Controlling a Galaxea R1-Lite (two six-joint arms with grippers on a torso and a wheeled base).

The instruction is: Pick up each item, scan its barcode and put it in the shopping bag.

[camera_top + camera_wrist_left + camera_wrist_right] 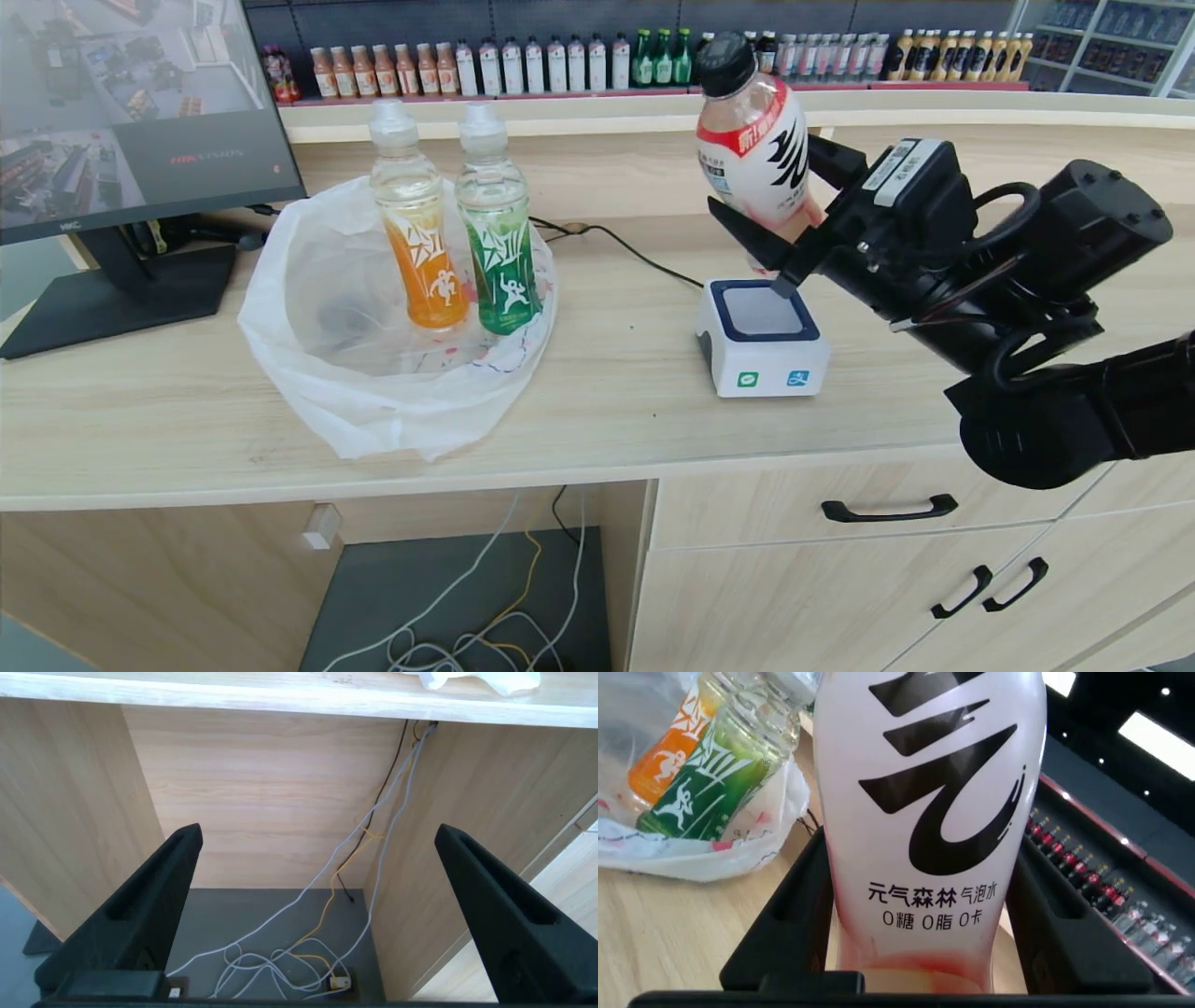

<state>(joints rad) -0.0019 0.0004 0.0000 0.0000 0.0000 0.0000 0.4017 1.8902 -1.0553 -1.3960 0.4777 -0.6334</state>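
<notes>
A pink-and-white bottle with a black cap is held upright above the white scanner on the counter. My right gripper is shut on the bottle's lower part, one finger on each side. To the left, an orange bottle and a green bottle stand upright inside the white shopping bag. My left gripper hangs open below the counter, its fingers wide apart with nothing between them.
A monitor on a black stand occupies the counter's far left. A black cable runs behind the scanner. Shelves of bottles line the back wall. Drawers with black handles sit below the counter, loose cables in the recess.
</notes>
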